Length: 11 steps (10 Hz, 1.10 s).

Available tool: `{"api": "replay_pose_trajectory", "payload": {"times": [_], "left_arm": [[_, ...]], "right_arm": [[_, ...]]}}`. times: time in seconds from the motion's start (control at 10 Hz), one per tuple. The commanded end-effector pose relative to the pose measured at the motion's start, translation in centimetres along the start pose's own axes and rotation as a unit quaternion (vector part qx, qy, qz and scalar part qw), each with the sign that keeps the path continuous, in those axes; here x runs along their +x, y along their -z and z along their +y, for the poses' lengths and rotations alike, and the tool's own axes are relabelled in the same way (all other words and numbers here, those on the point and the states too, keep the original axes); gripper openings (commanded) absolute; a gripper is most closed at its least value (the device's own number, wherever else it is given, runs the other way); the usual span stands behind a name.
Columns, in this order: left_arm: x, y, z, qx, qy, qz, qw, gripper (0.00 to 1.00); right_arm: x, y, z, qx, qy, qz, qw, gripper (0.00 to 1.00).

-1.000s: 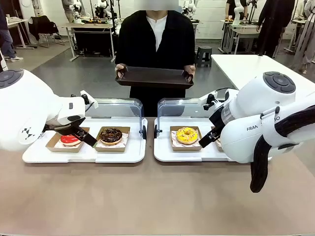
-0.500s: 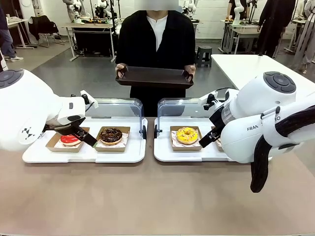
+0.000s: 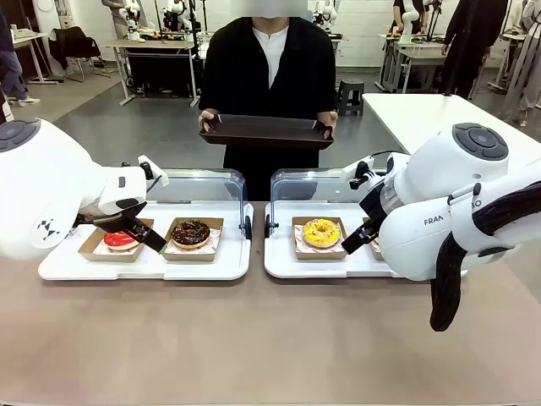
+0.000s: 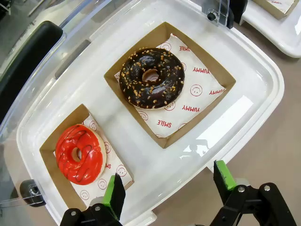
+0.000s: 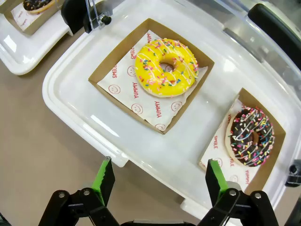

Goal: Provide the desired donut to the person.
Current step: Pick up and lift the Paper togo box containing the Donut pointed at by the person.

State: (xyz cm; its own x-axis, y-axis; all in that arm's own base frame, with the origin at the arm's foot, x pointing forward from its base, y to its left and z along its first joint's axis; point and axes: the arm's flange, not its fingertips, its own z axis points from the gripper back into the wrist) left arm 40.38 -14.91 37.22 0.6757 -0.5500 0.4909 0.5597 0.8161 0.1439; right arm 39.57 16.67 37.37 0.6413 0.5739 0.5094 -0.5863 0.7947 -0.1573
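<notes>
The person in a black overshirt stands at the far side holding a dark tray with both hands. On the left white tray sit a red donut and a chocolate nut donut, each in a cardboard box. The right white tray carries a yellow sprinkled donut and a chocolate rainbow-sprinkled donut. My left gripper hovers open above its tray's near edge. My right gripper hovers open above its tray's near edge, holding nothing.
Clear hinged lids stand open behind both white trays. A white table lies at the far right. Other tables, chairs and people fill the room behind. The brown tabletop stretches toward me.
The person's dark tray has shifted slightly. Both arms stay still.
</notes>
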Motion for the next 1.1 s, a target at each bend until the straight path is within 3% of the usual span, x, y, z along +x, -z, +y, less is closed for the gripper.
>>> {"api": "replay_pose_trajectory", "payload": {"times": [0.0,0.5,1.0], "left_arm": [[0.0,0.0,0.0,0.0,0.0,0.0,1.0,1.0],[0.0,0.0,0.0,0.0,0.0,0.0,1.0,1.0],[-1.1,-11.2,0.7,0.053,0.046,0.006,0.998,1.0]], "right_arm": [[0.0,0.0,0.0,0.0,0.0,0.0,1.0,1.0],[-1.0,-1.5,-0.6,0.017,-0.009,-0.008,1.0,1.0],[-6.7,-15.8,-1.4,0.017,0.005,0.023,1.0,1.0]]}}
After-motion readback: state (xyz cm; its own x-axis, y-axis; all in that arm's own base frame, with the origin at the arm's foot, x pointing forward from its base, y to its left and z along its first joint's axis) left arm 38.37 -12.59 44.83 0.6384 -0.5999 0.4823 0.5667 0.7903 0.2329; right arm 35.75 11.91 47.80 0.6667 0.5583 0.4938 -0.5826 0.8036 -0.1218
